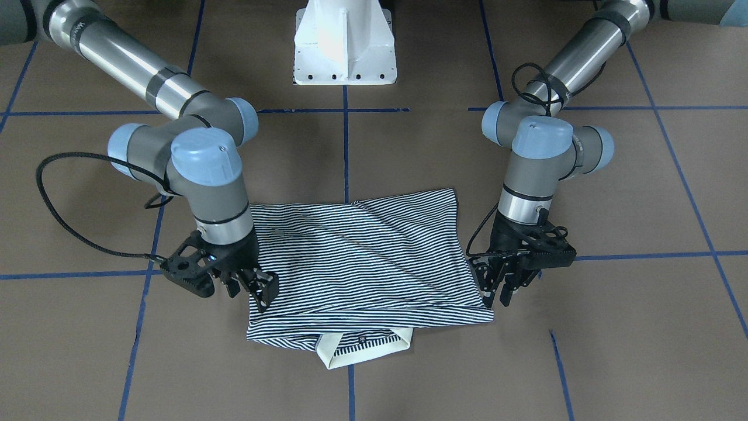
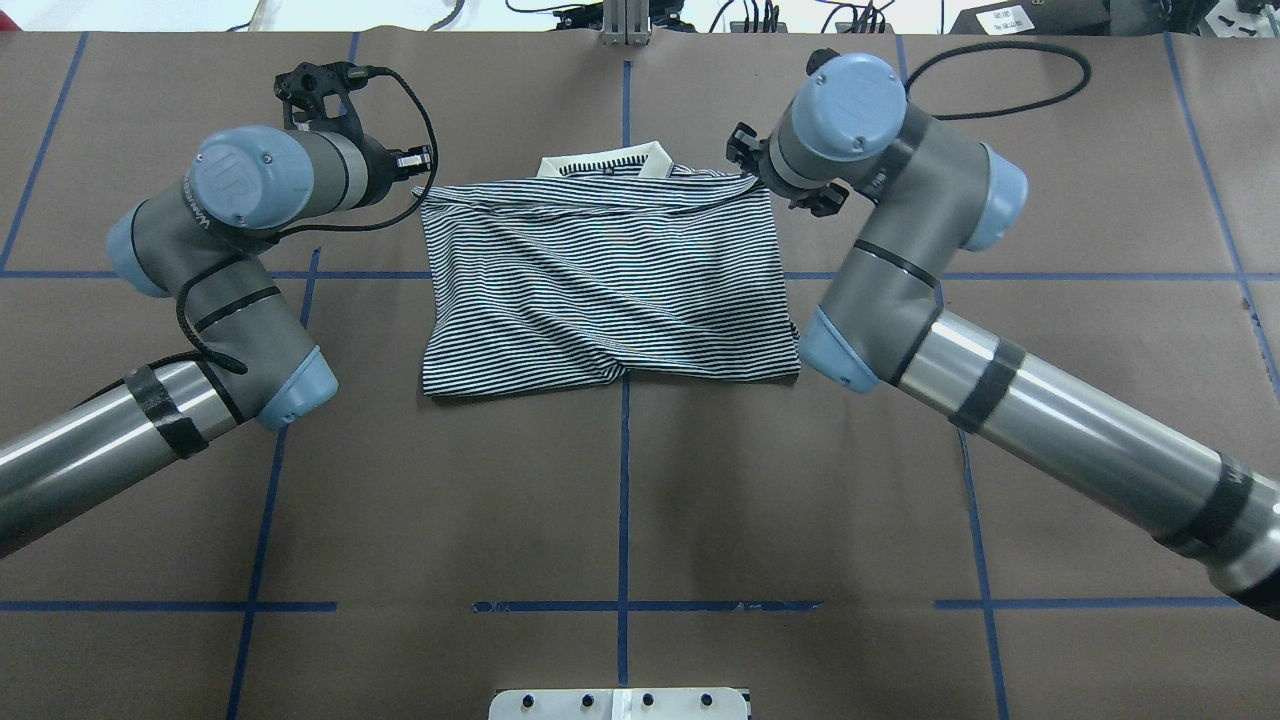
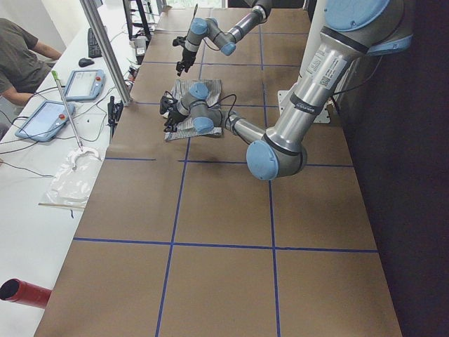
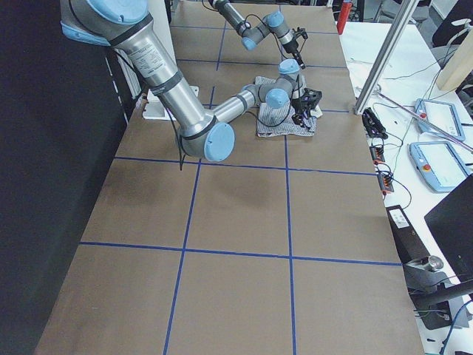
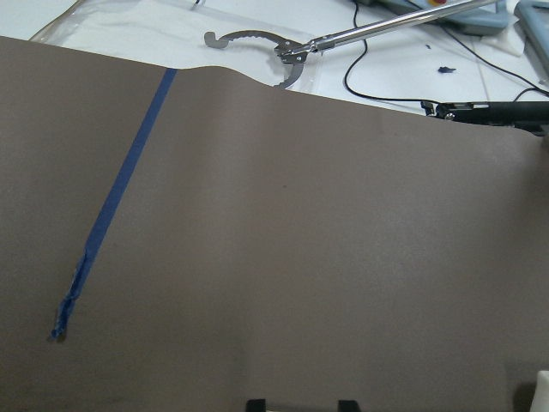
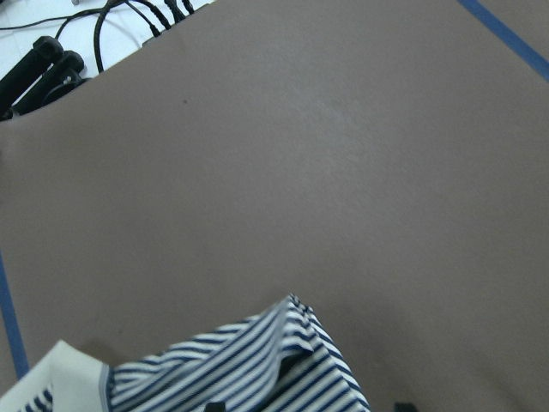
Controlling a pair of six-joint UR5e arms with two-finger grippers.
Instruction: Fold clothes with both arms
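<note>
The striped polo shirt (image 1: 362,257) lies folded in half on the brown table, its white collar (image 1: 350,354) sticking out at the edge far from the robot; the shirt also shows from overhead (image 2: 600,290). My right gripper (image 1: 254,292) stands over the shirt's collar-side corner, and in the right wrist view (image 6: 306,405) its fingers are apart with a raised striped fold (image 6: 283,352) between them. My left gripper (image 1: 499,292) hangs just off the shirt's opposite corner, beside it and not on it. In the left wrist view (image 5: 300,405) its tips are apart over bare table.
The white pedestal base (image 1: 345,47) stands at the robot's side. Blue tape lines (image 2: 623,500) grid the brown cover. Beyond the far table edge lie cables and a metal grabber tool (image 5: 283,51). An operator (image 3: 21,49) sits at a side desk with tablets (image 3: 77,84).
</note>
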